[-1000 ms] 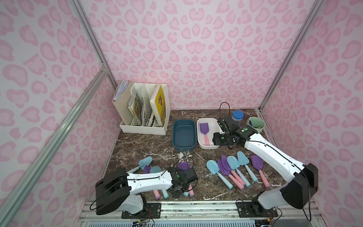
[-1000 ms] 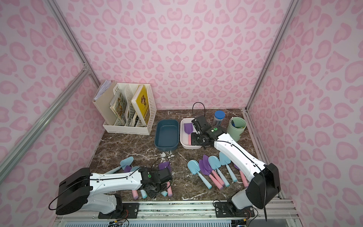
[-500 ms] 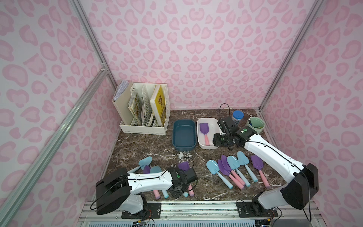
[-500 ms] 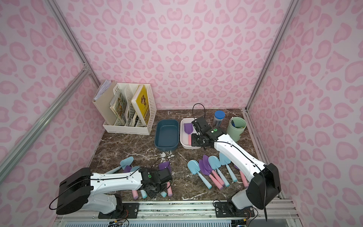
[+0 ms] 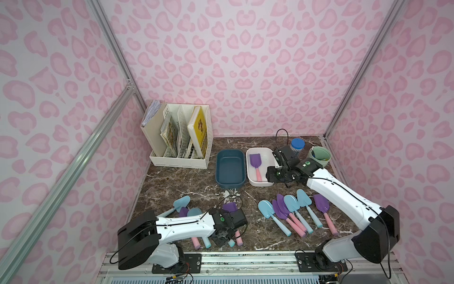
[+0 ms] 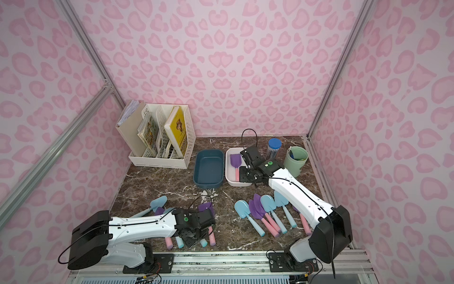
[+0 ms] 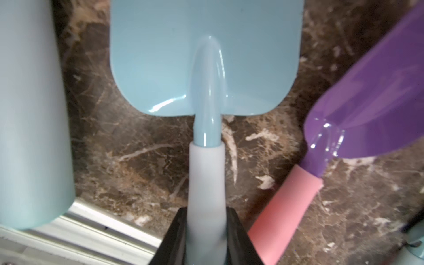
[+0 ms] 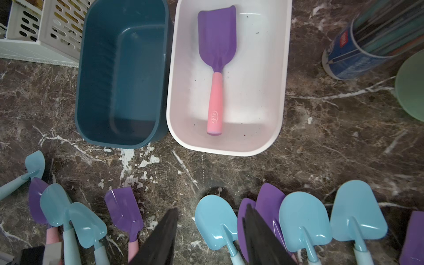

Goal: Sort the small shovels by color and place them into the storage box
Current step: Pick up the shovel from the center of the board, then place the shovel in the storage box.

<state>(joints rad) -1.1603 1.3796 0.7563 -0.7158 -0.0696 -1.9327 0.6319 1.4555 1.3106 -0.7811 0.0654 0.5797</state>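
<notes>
Sorting under way: the left pincer (image 7: 205, 214) is clamped on the pale handle of a light blue shovel (image 7: 204, 57) lying flat on the marble counter (image 7: 142, 142). It grips low on the shaft, probably to leave the blade clear for the carry.

The dark blue storage box (image 8: 137, 80) sits empty just beside the white storage box (image 8: 254, 68), which holds one purple shovel with a pink handle (image 8: 216, 39). That split suggests the blue shovels belong in the blue box.

The right pincer (image 8: 211, 208) hovers with its jaws apart and nothing between them, near the white box's front end. It is above a row of mixed shovels (image 5: 291, 205), well placed to take the next purple one.

A cluster of shovels (image 5: 181, 202) lies around the left arm, near the counter's front edge.
</notes>
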